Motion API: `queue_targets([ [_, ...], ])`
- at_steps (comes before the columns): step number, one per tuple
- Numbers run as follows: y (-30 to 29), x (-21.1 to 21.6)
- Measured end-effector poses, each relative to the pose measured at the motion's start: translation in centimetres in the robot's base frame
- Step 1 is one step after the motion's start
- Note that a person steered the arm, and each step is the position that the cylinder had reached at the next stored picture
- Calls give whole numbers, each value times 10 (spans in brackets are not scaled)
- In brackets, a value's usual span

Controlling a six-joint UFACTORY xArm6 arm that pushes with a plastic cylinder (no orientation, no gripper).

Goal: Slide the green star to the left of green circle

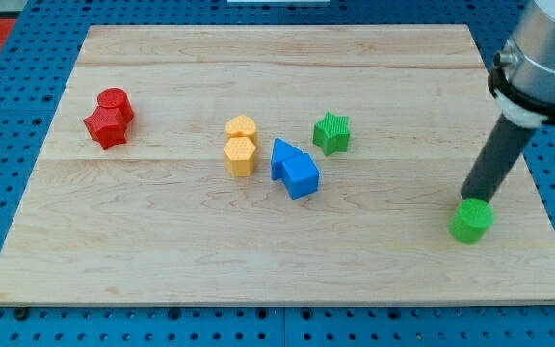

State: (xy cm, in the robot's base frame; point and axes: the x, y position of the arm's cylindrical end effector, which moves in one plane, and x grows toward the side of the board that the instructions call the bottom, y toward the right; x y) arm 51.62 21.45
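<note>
The green star (332, 133) sits on the wooden board (162, 241), right of the middle. The green circle (471, 221) lies near the board's right edge, lower down and well to the right of the star. My tip (469, 196) is at the lower end of the dark rod, right at the top edge of the green circle, seemingly touching it. It is far to the right of the green star.
Two blue blocks (294, 169) lie together just left of and below the star. Two yellow blocks (241, 145) stand left of them. Two red blocks (110, 118) sit at the view's left. The arm's grey body (547, 53) is at top right.
</note>
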Motion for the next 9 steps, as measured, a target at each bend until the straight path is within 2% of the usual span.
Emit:
queue_targets([
  [1, -18, 5],
  [2, -68, -40],
  [4, -83, -135],
  [5, -143, -160],
  [7, -123, -101],
  [8, -156, -110],
  [9, -159, -134],
])
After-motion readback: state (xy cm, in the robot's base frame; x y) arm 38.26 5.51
